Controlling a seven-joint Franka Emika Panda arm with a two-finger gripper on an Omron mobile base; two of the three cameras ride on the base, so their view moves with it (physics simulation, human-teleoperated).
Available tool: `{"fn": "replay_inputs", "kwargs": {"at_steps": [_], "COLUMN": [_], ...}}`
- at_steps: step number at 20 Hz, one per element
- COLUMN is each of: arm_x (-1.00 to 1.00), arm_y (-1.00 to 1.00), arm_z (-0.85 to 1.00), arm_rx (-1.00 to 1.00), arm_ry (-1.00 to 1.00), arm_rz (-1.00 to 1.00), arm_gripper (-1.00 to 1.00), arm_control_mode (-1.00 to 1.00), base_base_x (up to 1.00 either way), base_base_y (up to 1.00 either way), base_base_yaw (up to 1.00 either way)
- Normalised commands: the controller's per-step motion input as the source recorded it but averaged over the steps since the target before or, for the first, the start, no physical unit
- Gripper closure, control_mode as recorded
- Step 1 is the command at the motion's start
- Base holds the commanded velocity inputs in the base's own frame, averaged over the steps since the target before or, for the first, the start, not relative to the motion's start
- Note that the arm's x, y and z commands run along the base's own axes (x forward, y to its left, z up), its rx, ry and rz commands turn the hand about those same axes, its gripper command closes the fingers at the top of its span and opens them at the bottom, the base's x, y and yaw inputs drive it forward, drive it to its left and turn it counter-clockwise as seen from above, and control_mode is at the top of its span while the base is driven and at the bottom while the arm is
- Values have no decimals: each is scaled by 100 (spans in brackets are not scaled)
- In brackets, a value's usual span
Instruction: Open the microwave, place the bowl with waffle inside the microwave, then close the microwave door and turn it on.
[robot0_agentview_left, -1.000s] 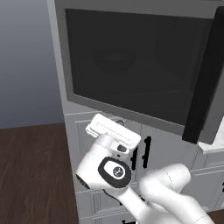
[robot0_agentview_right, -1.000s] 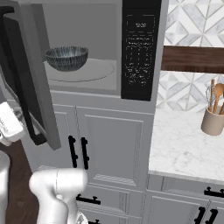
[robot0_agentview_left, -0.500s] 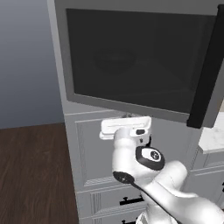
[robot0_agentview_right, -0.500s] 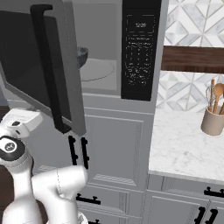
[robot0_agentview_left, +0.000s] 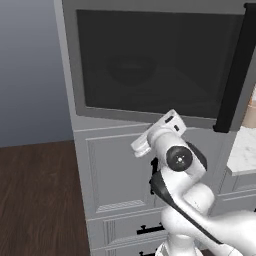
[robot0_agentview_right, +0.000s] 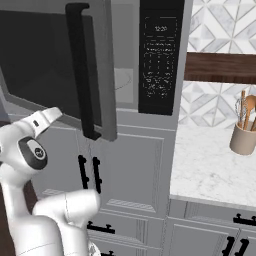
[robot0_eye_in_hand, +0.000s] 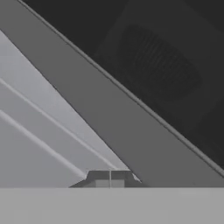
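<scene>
- Gripper (robot0_eye_in_hand: 110, 178) jaws are pressed together, holding nothing, tips close against the lower frame of the door (robot0_eye_in_hand: 131, 131).
- Door hangs just above and ahead of the jaws, nearly shut; its black handle (robot0_agentview_right: 82, 75) is off to their right.
- Bowl (robot0_eye_in_hand: 159, 65) shows dimly through the tinted glass, beyond the jaws, inside the microwave (robot0_agentview_right: 160, 55).

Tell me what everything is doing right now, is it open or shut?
Door: partly open, swung most of the way toward shut.
Bowl: inside the microwave, dim behind the tinted glass.
Claw: shut, empty, at the door's bottom edge.
Cabinet doors: shut.
Utensil pot: upright on the counter.
</scene>
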Motion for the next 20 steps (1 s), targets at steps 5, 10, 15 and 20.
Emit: {"fn": "replay_inputs", "kwargs": {"at_steps": [5, 10, 15, 20], "arm_x": [24, 26, -22, -42], "arm_y": [-1, -27, -46, -25], "arm_z": [52, 6, 60, 100], "arm_rx": [-18, 10, 17, -2], "arm_ry": [45, 21, -17, -20], "arm_rz": [10, 2, 3, 0], "arm_gripper": [100, 100, 100, 100], "arm_control_mode": [-100, -100, -100, -100], "base_base_x": [0, 0, 0, 0], "base_base_y": [0, 0, 0, 0], "base_base_yaw": [0, 0, 0, 0]}}
